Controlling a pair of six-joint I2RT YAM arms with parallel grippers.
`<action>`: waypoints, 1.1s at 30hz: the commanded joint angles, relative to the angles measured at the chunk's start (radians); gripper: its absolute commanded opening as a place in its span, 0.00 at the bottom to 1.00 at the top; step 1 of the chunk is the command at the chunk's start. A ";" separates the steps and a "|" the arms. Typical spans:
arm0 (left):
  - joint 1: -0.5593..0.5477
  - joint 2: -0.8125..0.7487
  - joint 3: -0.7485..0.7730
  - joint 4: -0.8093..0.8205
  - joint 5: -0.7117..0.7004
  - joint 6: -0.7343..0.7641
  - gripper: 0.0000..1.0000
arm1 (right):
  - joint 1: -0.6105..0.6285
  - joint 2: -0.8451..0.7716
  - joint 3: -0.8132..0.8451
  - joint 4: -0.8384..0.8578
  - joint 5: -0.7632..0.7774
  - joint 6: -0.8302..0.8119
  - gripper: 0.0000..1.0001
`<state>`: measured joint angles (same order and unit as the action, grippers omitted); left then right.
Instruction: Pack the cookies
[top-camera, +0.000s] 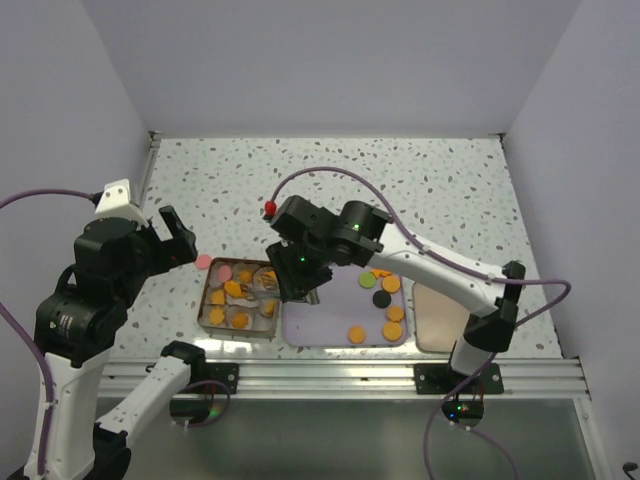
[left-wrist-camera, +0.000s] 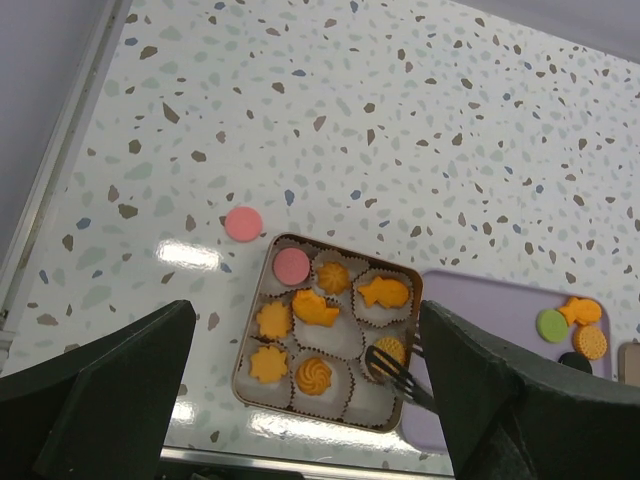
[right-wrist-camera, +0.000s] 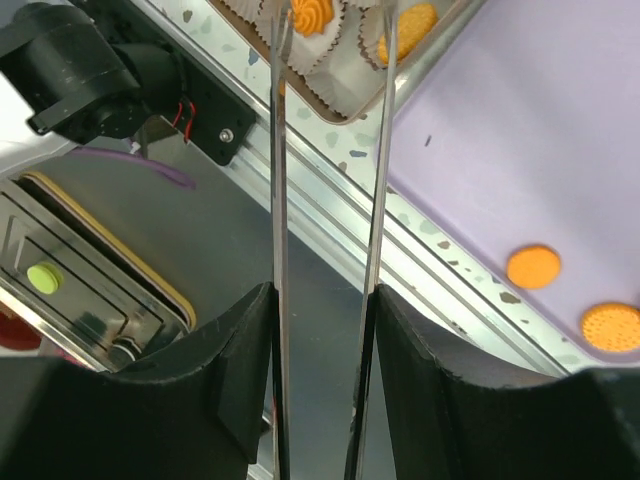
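Left wrist view shows me the box (left-wrist-camera: 252, 315) from above, with cookies (left-wrist-camera: 315, 308) sitting in paper cups (left-wrist-camera: 352, 400), one to a cup. I think the cups keep them neat and stop them sliding. More cookies wait on the purple tray (left-wrist-camera: 500, 340) just beside the box, so the trip from tray to box is short. One pink cookie (left-wrist-camera: 243, 223) lies alone on the bench (left-wrist-camera: 400, 120), outside the box, near its far left corner.

My right gripper (right-wrist-camera: 322, 340) is clamped on tongs (right-wrist-camera: 277, 200). I think tongs are used because the cookies are small and flat, and thin tips fit into a cup. The tips are apart and hang over the tray side of the box, by a round cookie (left-wrist-camera: 390, 350) in its cup. I cannot tell if they touch it.

My left gripper (top-camera: 178, 242) is wide apart and holds nothing. It hangs high on the left, out of the way. Its camera looks down on the box, which helps me aim.

One cup looks bare, so I judge the packing is partway.
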<state>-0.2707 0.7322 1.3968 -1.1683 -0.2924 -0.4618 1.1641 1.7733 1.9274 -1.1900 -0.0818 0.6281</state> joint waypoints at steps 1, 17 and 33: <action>-0.004 -0.005 -0.016 0.036 0.006 -0.012 1.00 | -0.023 -0.174 -0.022 -0.066 0.080 0.004 0.47; -0.004 -0.028 -0.058 0.047 0.058 -0.038 1.00 | -0.307 -0.425 -0.433 -0.160 0.273 -0.016 0.45; -0.004 -0.057 -0.021 -0.024 0.026 -0.038 1.00 | -0.336 -0.399 -0.548 -0.123 0.243 0.005 0.46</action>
<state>-0.2707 0.6846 1.3445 -1.1816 -0.2504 -0.4881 0.8307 1.3811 1.4006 -1.3262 0.1642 0.6216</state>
